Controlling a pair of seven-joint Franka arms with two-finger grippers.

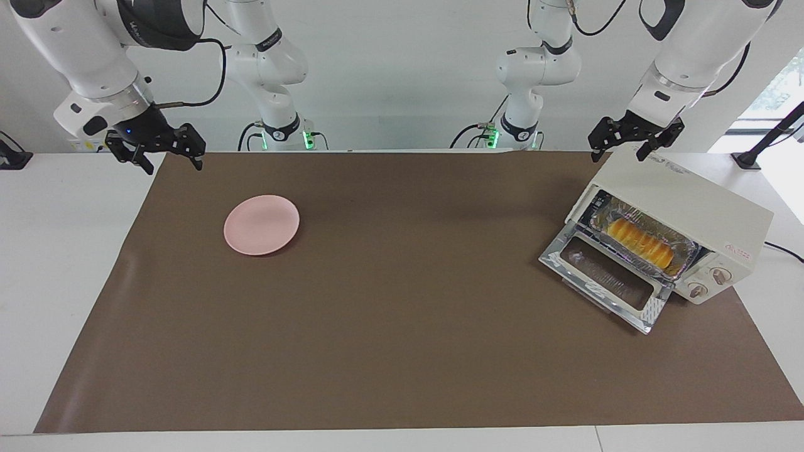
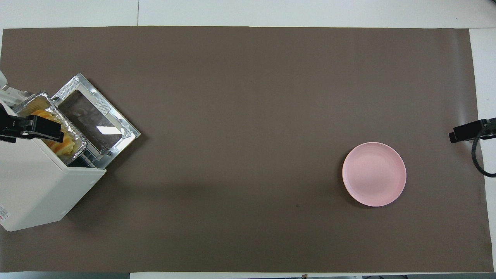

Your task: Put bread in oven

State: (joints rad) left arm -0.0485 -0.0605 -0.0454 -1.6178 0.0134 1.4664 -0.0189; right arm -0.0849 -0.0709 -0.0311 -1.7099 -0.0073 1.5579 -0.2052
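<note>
You will find the bread (image 1: 641, 242) in its foil tray (image 1: 686, 262) inside the open oven (image 1: 691, 207). Left gripper (image 1: 632, 143) hangs above the oven top, released, empty. Right gripper (image 1: 164, 154) waits, released, well apart near the plate (image 1: 261, 224).

It was a robotics lab, not a kitchen. White robot arms (image 1: 270, 69) stood on bases with green indicator lights along one edge of a plain white table (image 1: 69, 263) covered by a brown mat (image 1: 402, 326), cables trailing against a bare white wall (image 1: 402, 69).
</note>
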